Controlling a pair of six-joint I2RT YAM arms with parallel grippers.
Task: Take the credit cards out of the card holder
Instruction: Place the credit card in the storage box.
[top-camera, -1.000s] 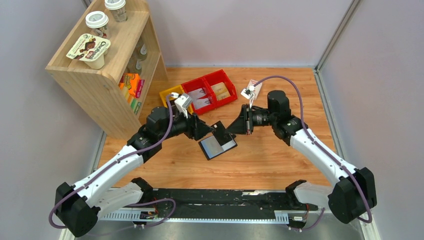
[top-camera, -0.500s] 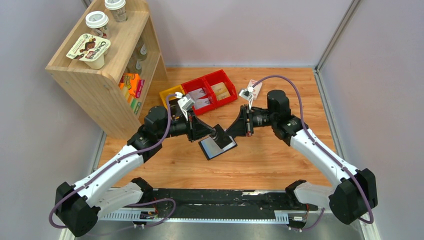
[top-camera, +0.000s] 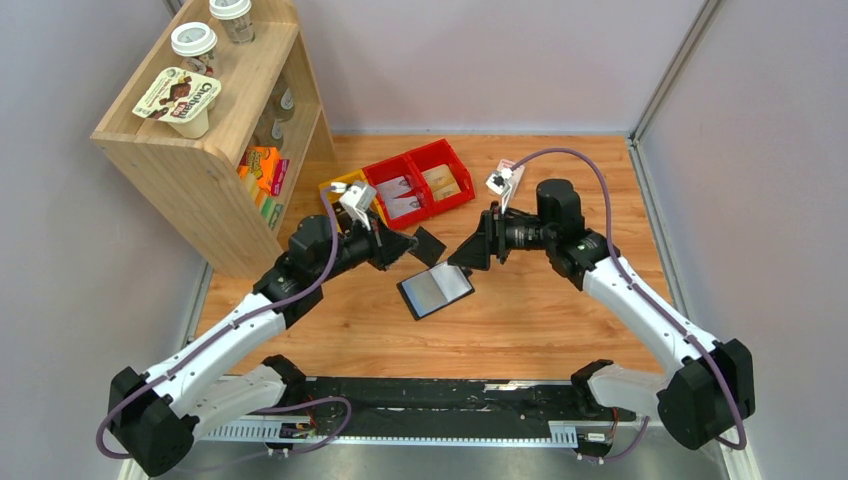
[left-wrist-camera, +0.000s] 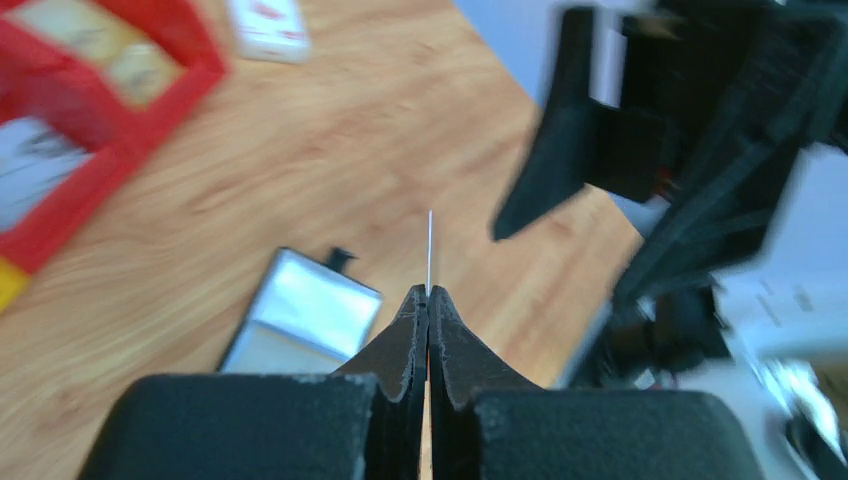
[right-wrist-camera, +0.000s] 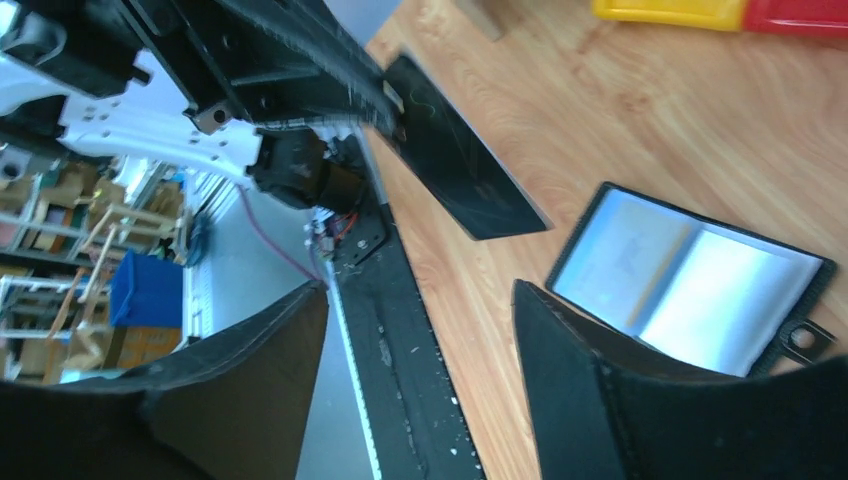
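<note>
Biggest thing first: the orange-brown wooden table (top-camera: 540, 320) has lots of bare board on the near side of both grippers, so there's room to swing. The 2 red plastic bins (top-camera: 425, 185) sit just past the left gripper (top-camera: 412, 243) on its far side, and that's the edge I'd watch.

The black bifold card holder with bluish-grey lining (top-camera: 436, 290) lies open flat on the table, below and between the 2 grippers, touching neither. The left gripper is pinched together on 1 thin flat rectangular credit card (top-camera: 430, 241), dark-looking here. It grips the card by 1 edge, lifted off the table near the holder. The right gripper (top-camera: 466, 255) is spread apart and empty, just beside the card.

My guess is the card is light, stiff and slick, so squeeze the flat faces near an edge. Can't tell if more cards are in the pockets.
</note>
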